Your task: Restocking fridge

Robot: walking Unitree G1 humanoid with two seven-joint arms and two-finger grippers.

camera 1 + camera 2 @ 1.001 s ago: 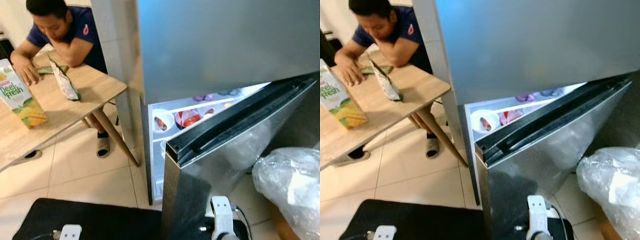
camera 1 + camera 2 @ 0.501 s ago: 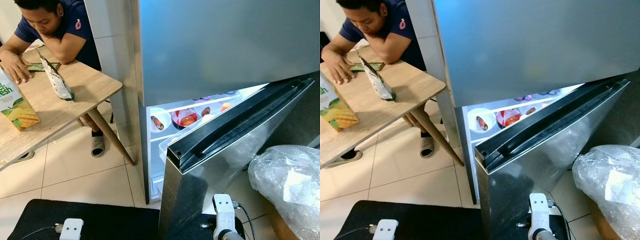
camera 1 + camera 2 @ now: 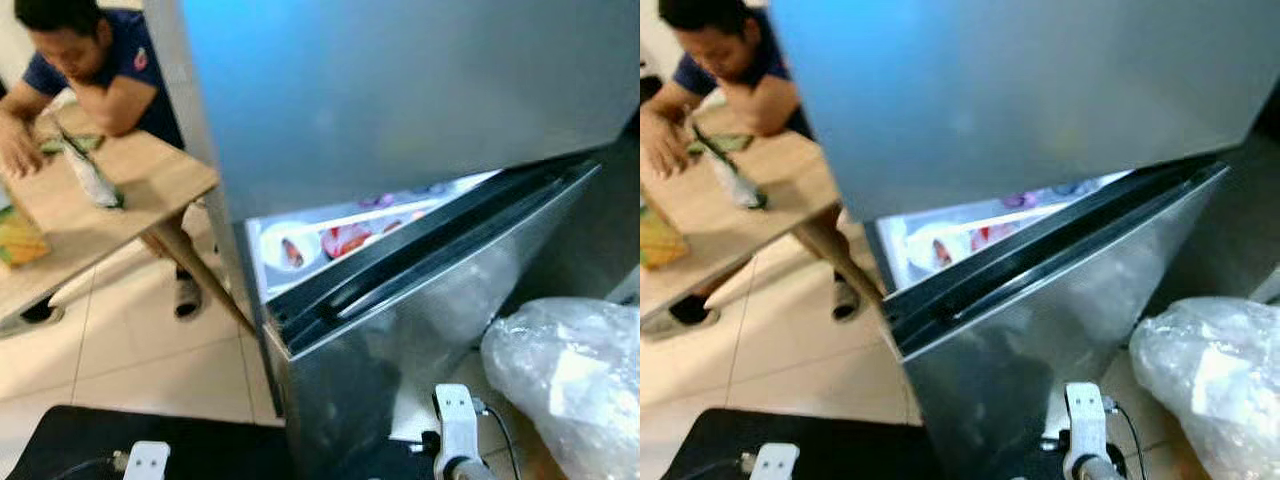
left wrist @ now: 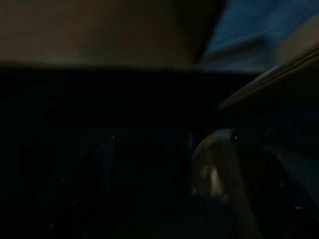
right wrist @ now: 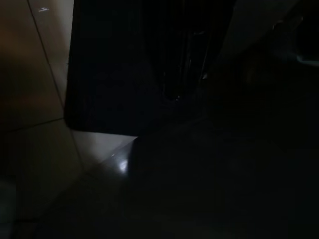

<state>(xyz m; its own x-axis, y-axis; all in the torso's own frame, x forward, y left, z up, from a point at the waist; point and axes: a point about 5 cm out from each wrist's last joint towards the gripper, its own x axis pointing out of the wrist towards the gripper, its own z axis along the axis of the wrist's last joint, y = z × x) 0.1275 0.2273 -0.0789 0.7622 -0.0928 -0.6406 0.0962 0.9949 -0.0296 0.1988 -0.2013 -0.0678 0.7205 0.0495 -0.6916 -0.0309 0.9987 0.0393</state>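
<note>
**Fridge door ajar, desk and seated person to the left**

Fridge point(image 3: 420, 90) stands straight ahead, its lower door point(image 3: 430, 310) swung partly out toward the robot, the dark gasket edge point(image 3: 420, 262) running diagonally from low left to high right. Nearest the camera, a black pad point(image 3: 70, 440) lies on the tiled floor point(image 3: 130, 350) at the bottom edge, with two white arm mounts, one at the lower left point(image 3: 146, 461) and one at the lower right point(image 3: 455, 420). Neither tool can be judged: both wrist views are very dark, the left one showing only vague dim shapes, the right one a patch of pale floor tile beside a dark edge, so whether the fingers are wide or narrow cannot be told.

Just right of the door's lower corner sits a crinkled clear plastic bag point(image 3: 570, 380), close to the door face. Left of the door, open floor runs between the fridge side and the desk leg point(image 3: 190, 270).

Behind the door edge, the lit shelf point(image 3: 330, 235) carries a white bowl point(image 3: 285, 247) and reddish items point(image 3: 345, 240) beside it, all blurred.

Farther left, the wooden desk point(image 3: 130, 190) holds a pouch point(image 3: 90, 175) standing near its corner and a yellow carton point(image 3: 18, 235) at the picture's edge. A person point(image 3: 95, 60) in a dark shirt leans on the desk's far side, one sandalled foot point(image 3: 185, 295) under it.
</note>
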